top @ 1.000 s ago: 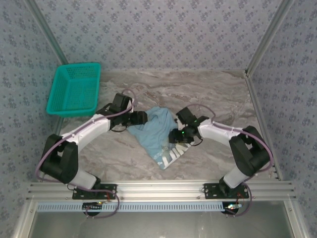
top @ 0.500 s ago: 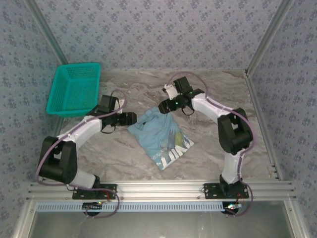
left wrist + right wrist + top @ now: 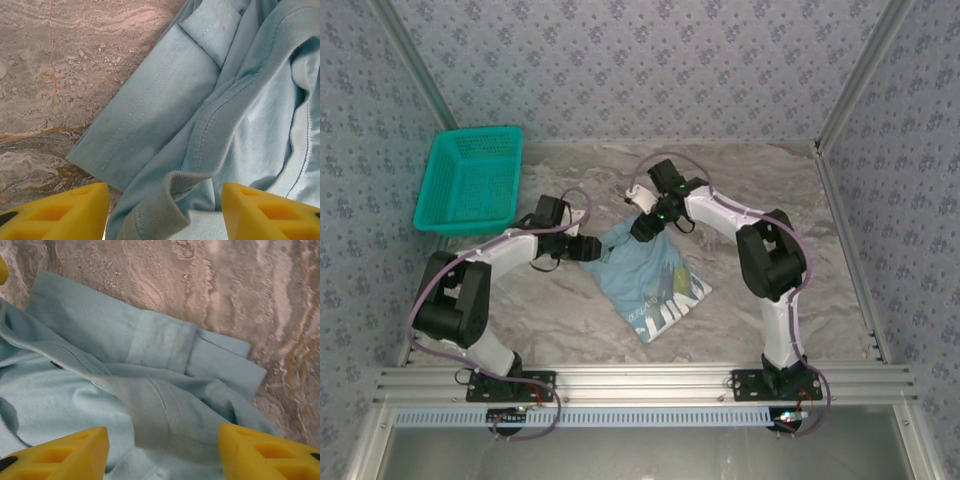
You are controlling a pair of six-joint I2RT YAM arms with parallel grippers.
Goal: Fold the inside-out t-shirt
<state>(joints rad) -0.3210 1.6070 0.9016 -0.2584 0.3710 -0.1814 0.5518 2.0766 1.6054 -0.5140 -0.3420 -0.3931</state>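
Near the middle of the marble-patterned bench (image 3: 740,310), the inside-out t-shirt (image 3: 640,275) lies in a loose, crumpled heap. Its light blue cotton looks soft, light and limp, so it will likely drape and bunch rather than keep a shape. The firmer edges look like the surest holds, either the ribbed neckband (image 3: 220,125) or the stitched sleeve hem (image 3: 145,120). The left end effector (image 3: 588,247) at the shirt's left edge and the right end effector (image 3: 642,228) at its far edge both stand spread, their yellow fingertips (image 3: 65,450) pinching nothing.
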